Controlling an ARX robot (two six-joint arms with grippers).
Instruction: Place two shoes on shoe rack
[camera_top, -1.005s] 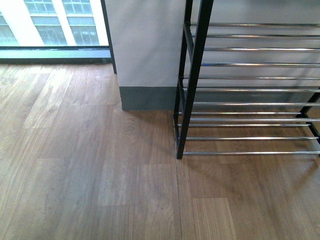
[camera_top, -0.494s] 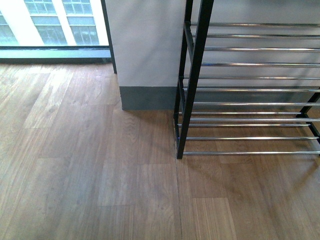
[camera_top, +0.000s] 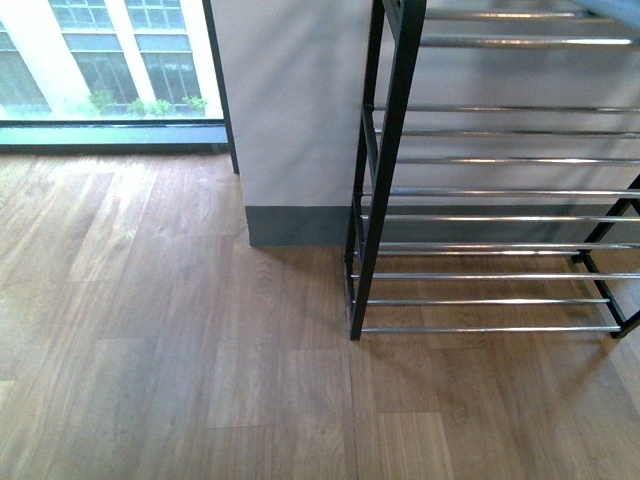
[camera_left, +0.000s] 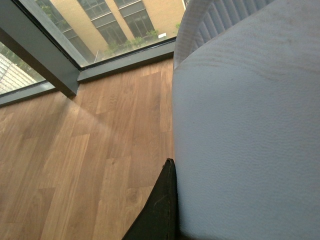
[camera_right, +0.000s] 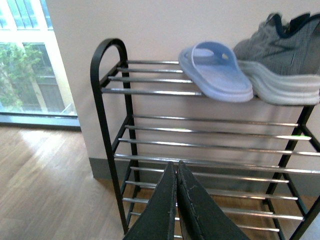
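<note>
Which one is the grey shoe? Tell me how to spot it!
Find the black shoe rack with shiny bars against the white wall. On its top tier, two things lie side by side. The grey sneaker is the one farther from the window, knitted with a thick white sole and navy lining, unlike the open pale blue slipper beside it.

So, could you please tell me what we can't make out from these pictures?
- Second shoe: only close up in the left wrist view. One shoe sits on the rack's top tier beside a slipper, cut off by the right wrist view's edge.
- Left gripper: only one dark finger shows; a white chair fills the view.
- Rack's top tier: cut off in the front view.
</note>
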